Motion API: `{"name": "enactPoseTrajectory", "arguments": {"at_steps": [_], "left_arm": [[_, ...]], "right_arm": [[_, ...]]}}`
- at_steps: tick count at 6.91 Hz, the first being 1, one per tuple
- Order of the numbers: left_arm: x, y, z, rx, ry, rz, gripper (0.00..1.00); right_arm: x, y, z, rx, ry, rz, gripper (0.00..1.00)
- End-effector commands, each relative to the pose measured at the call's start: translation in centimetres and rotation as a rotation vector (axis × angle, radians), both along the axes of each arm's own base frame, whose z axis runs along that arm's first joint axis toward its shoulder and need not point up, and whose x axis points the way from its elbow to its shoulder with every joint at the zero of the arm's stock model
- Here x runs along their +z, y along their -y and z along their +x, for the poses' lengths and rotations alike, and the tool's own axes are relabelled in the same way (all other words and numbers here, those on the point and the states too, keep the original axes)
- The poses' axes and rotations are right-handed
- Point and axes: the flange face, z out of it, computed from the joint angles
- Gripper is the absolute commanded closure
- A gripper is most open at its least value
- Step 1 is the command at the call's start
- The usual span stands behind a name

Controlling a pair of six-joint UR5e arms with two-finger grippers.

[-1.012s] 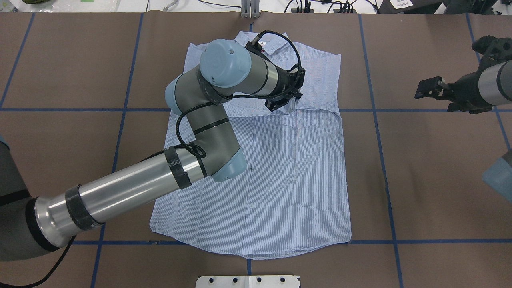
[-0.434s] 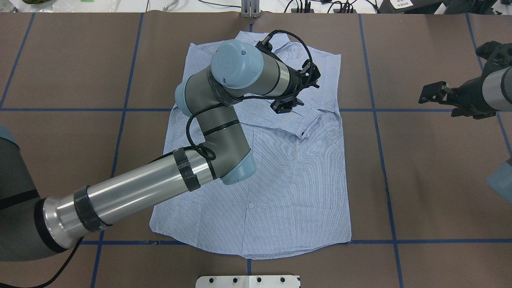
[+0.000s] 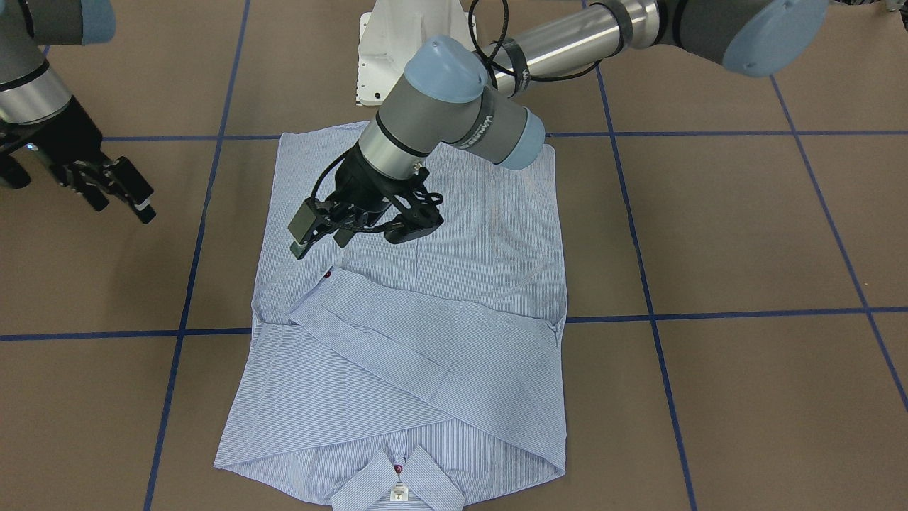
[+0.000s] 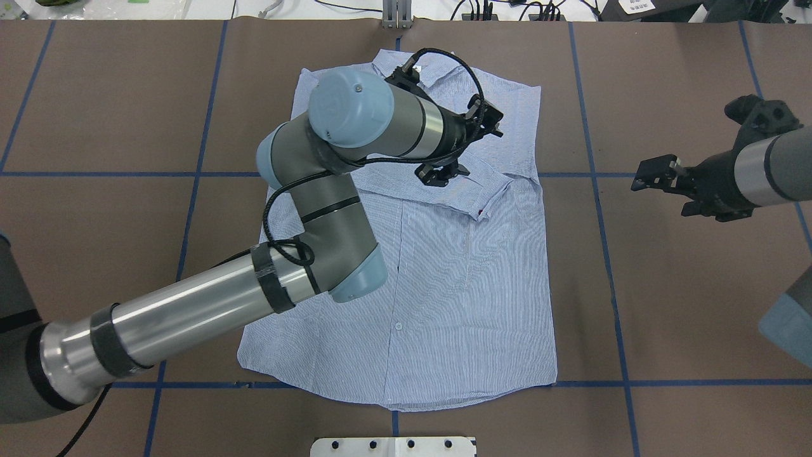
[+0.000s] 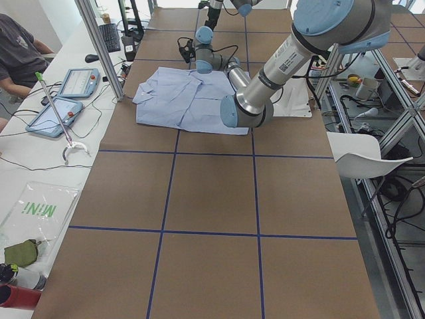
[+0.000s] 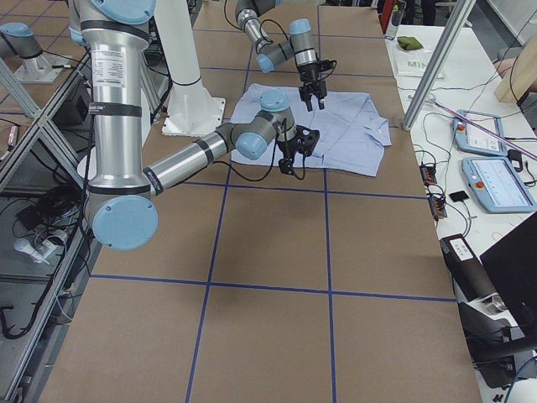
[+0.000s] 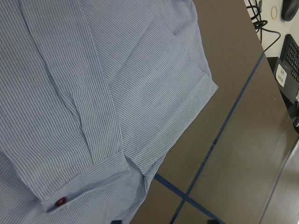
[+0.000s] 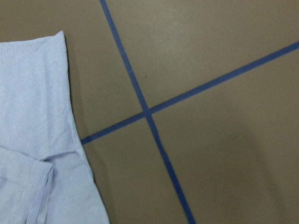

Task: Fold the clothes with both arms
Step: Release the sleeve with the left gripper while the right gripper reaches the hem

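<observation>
The light blue-and-white striped shirt (image 4: 457, 285) lies flat, front up, on the brown table, collar (image 3: 397, 490) at the far edge. Both sleeves are folded across the chest. One cuff with a red button (image 7: 60, 202) rests on the shirt front (image 4: 482, 212). My left gripper (image 4: 460, 149) hovers open and empty well above the chest, next to that cuff (image 3: 328, 274). My right gripper (image 4: 672, 187) is open and empty, off the cloth beyond the shirt's right edge. The right wrist view shows that edge of the shirt (image 8: 28, 116) and bare table.
Blue tape lines (image 4: 596, 190) grid the brown table cover. The white pedestal base (image 4: 393, 446) sits at the near edge. Cables (image 4: 482, 9) lie past the far edge. An operator (image 5: 20, 46) and tablets (image 5: 56, 116) are at a side desk.
The sleeve cuff has come out from under my left gripper and lies on the shirt front. The left gripper has drawn back a little. The right gripper has moved toward the shirt.
</observation>
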Motion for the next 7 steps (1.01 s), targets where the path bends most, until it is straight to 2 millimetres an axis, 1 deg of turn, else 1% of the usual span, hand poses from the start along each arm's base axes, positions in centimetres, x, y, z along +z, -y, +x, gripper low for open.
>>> {"name": "enactPoseTrajectory", "arguments": {"at_steps": [1, 2, 3, 4, 5, 6, 7], "left_arm": [[6.7, -4.4, -7.2, 0.058, 0.060, 0.154, 0.18], [8.0, -4.3, -9.9, 0.049, 0.116, 0.248, 0.16], [11.0, -5.9, -14.4, 0.039, 0.144, 0.318, 0.16], [13.2, -7.8, -18.4, 0.039, 0.177, 0.397, 0.16], [13.8, -7.7, -20.2, 0.020, 0.186, 0.407, 0.16], [13.8, -7.5, -20.4, 0.013, 0.191, 0.405, 0.16], [13.8, -7.4, -20.4, 0.010, 0.198, 0.400, 0.16]], "right_arm": [[-3.1, -7.4, -7.6, 0.054, 0.054, -0.091, 0.01], [-3.7, -11.4, -11.2, 0.097, 0.066, -0.144, 0.02], [-3.5, -15.7, -14.6, 0.128, 0.063, -0.153, 0.04], [-3.5, -19.3, -17.0, 0.155, 0.059, -0.175, 0.06], [-3.1, -21.4, -18.2, 0.165, 0.047, -0.237, 0.10], [-2.7, -22.6, -18.9, 0.188, 0.025, -0.252, 0.13], [-2.6, -22.8, -19.2, 0.204, 0.027, -0.255, 0.15]]}}
